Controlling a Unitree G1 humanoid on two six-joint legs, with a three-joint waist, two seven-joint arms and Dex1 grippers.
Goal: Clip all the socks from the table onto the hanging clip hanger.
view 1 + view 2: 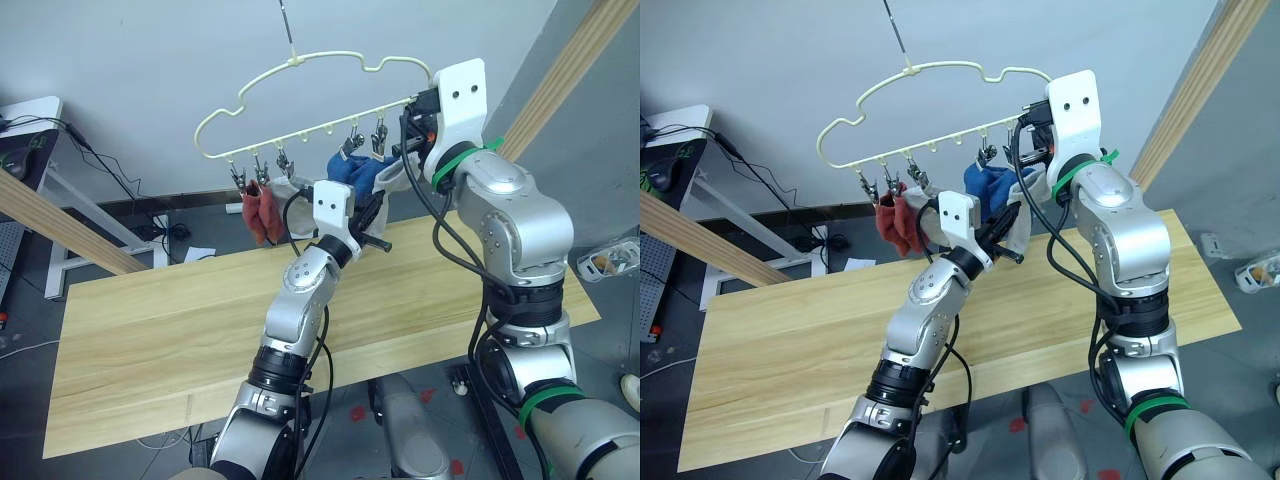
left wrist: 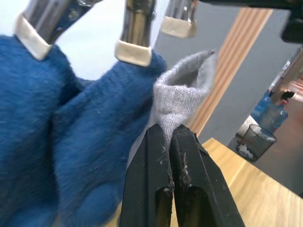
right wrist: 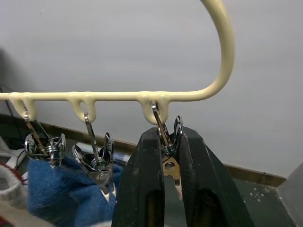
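Note:
The pale yellow clip hanger [image 1: 330,58] hangs above the far edge of the table [image 1: 150,330]. Two rust red socks [image 1: 263,212], a light grey sock [image 1: 286,190] and two blue socks [image 1: 358,172] hang from its clips. My left gripper [image 2: 170,130] is shut on the cuff of another grey sock [image 2: 182,94], held up beside the blue socks under the hanger's right end. My right gripper [image 3: 165,137] is shut on the last silver clip [image 3: 172,174] at that right end. No sock lies on the tabletop.
Flat-sided wooden beams slant at the right [image 1: 560,70] and the left [image 1: 60,225] of the table. A white desk [image 1: 40,150] with cables stands at the back left. A dark bin [image 2: 253,142] sits on the floor beyond the table.

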